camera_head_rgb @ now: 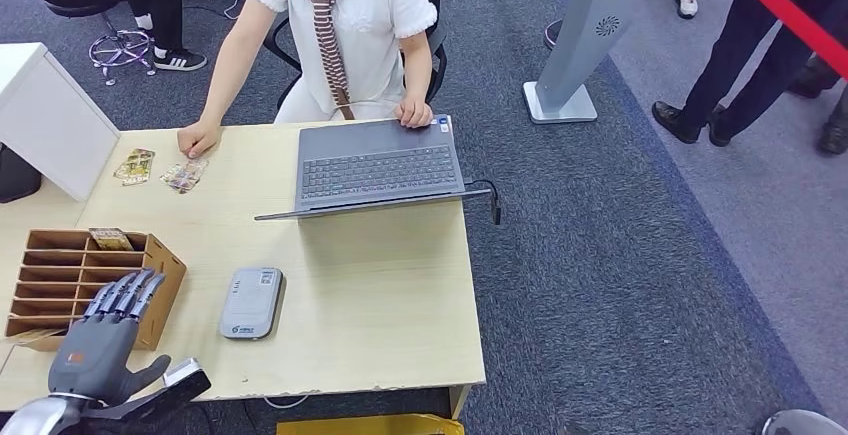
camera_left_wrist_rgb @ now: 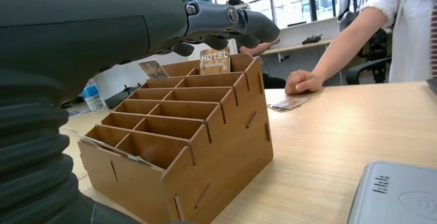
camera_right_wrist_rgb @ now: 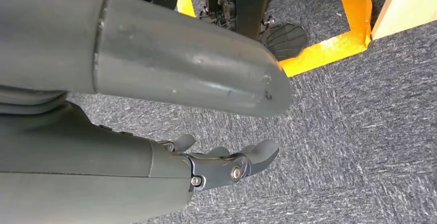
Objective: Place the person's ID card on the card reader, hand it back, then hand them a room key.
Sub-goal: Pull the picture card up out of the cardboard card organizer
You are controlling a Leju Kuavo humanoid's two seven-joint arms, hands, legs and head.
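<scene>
My left hand (camera_head_rgb: pixel 105 340) hovers flat and empty over the near end of a wooden slotted rack (camera_head_rgb: pixel 60 273), its fingers (camera_left_wrist_rgb: pixel 232 22) stretched above the slots. A card marked HOTEL (camera_left_wrist_rgb: pixel 215 61) stands upright in the rack's far slot (camera_head_rgb: pixel 110 239). The grey card reader (camera_head_rgb: pixel 251 302) lies on the table just right of the rack, nothing on it. Two patterned cards (camera_head_rgb: pixel 135 166) (camera_head_rgb: pixel 185 175) lie at the far left of the table; a person's hand (camera_head_rgb: pixel 198 139) rests beside the right one (camera_left_wrist_rgb: pixel 288 103). My right hand (camera_right_wrist_rgb: pixel 227 165) hangs empty over the carpet.
An open grey laptop (camera_head_rgb: pixel 378 165) sits at the far side of the table with the person's other hand (camera_head_rgb: pixel 412 112) on it. A white box (camera_head_rgb: pixel 50 115) stands at the left. A second card (camera_left_wrist_rgb: pixel 153 68) leans in the rack. People stand at the right.
</scene>
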